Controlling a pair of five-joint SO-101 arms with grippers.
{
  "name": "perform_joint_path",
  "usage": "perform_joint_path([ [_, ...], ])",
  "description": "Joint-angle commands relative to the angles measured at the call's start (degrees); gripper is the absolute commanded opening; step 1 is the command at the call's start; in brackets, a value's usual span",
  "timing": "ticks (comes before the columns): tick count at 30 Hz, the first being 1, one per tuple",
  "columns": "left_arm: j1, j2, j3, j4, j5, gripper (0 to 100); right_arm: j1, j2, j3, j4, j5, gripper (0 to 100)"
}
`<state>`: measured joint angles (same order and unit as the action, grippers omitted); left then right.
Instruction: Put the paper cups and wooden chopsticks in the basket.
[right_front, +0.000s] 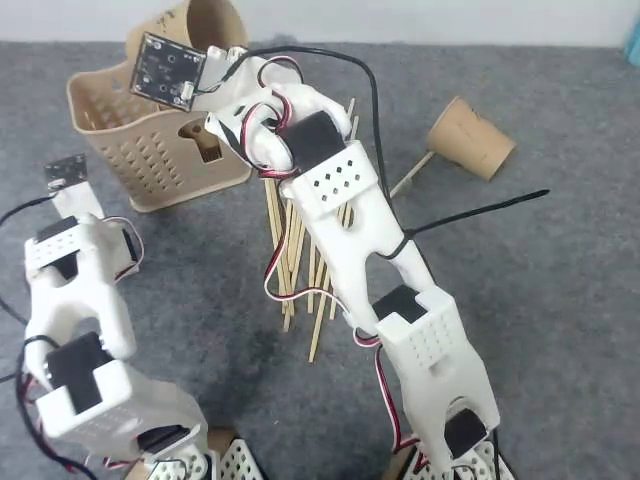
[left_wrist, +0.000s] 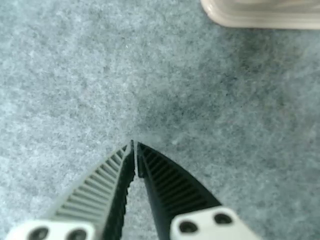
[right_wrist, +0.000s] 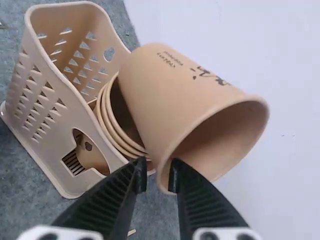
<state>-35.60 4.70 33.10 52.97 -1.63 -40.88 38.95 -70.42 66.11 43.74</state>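
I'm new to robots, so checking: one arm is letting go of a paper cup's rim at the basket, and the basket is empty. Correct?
Not quite: the basket is not empty. The right wrist view shows stacked cups inside it. The rest holds: the right gripper is letting go of a paper cup's rim at the basket.
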Motion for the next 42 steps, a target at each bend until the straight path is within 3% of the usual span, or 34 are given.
perform_joint_path([
  [1,0.26,-0.35,-1.45,-1.32,0.35,1,0.66,-6.11,-3.25,0.40,-1.05,11.0],
  [8,0.26,-0.35,-1.45,-1.32,0.35,1,0.66,-14.20,-3.25,2.24,-3.87,10.9],
  [11,0.26,-0.35,-1.45,-1.32,0.35,1,0.75,-17.98,-3.08,6.55,-5.36,9.1],
  [14,0.26,-0.35,-1.45,-1.32,0.35,1,0.75,-19.30,-2.73,12.62,-4.04,0.8],
  [21,0.26,-0.35,-1.45,-1.32,0.35,1,1.71,-15.60,-1.49,21.67,-3.69,0.9],
  [32,0.26,-0.35,-1.36,-1.32,0.35,1,7.16,4.97,-2.02,2.33,-12.31,0.9],
  [36,0.26,-0.35,-1.45,-1.32,0.35,1,6.90,7.25,-2.02,-5.49,-12.48,0.9],
  [42,0.26,-0.35,-1.45,-1.32,0.35,1,5.58,7.34,-3.16,-8.75,-12.48,0.9],
])
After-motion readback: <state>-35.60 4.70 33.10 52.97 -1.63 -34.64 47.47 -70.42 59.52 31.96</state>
